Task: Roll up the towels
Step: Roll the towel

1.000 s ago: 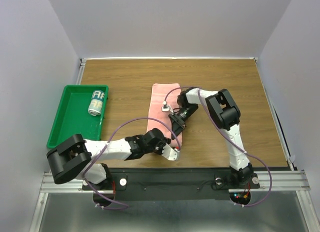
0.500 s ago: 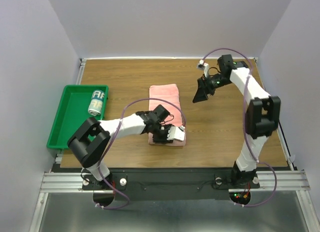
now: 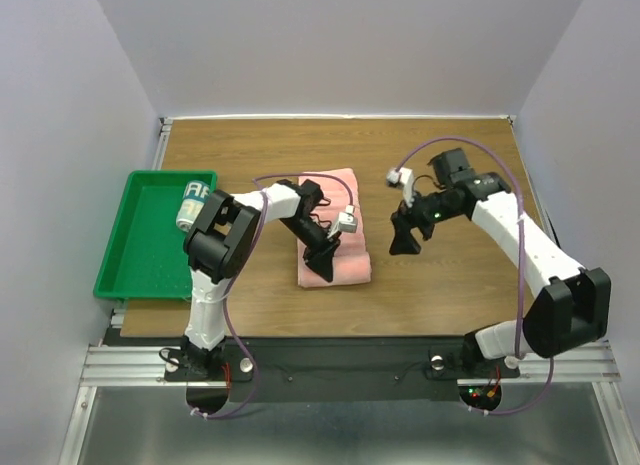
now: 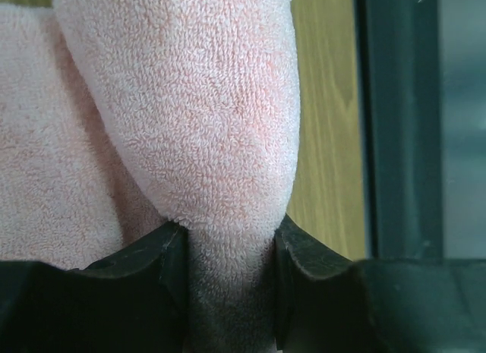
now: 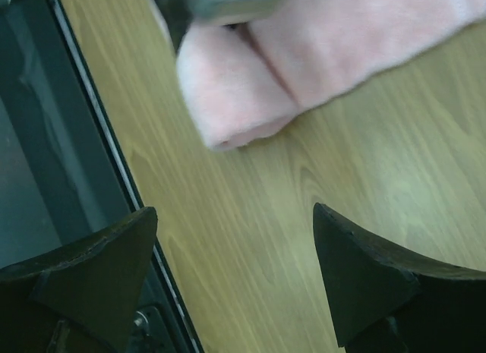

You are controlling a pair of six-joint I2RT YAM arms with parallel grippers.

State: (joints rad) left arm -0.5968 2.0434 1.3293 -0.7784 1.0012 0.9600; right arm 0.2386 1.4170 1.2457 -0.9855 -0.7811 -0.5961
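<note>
Far to my left the green tray [image 3: 130,250] sits at the desk's [image 3: 450,295] edge. A printed drink can lies in its far corner.

In the middle of the desk lies the pink towel [image 3: 335,225], stretched away from me. My left fingers [image 4: 165,273] are closed on it: the wrist view shows a thick, rounded fold of terry squeezed between them, bulging out past the tips. I hold it this way because the rolled part is springy, and a pinch across it should stop the layers from slackening while the roll is carried over the flat cloth that remains. The arm reaches in from the left so the fingers lie across the towel's width.

To the right, my right fingers [image 5: 99,266] are spread wide and hold nothing. They hover over bare wood just beside the towel's right edge, and their camera looks at the end of the roll. They look placed there to come in and steady that end, since one pinch alone may let the far side lag and the roll go crooked.
</note>
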